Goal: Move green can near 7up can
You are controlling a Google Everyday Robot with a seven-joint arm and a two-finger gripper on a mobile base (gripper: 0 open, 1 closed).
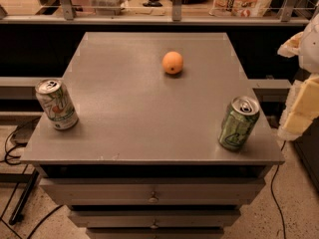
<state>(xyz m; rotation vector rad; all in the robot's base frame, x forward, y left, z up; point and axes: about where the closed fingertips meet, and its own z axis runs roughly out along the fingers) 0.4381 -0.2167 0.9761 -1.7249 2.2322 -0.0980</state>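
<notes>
Camera view: green can (239, 123) and 7up can (56, 104) at opposite table (134, 123) edges; gripper (300, 106), apparently far right, state unclear.

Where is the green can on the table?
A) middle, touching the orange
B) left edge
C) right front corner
C: the green can stands at the table's right front corner, far from the 7up can at the left edge; the gripper is at the picture's right side, off the table.
</notes>
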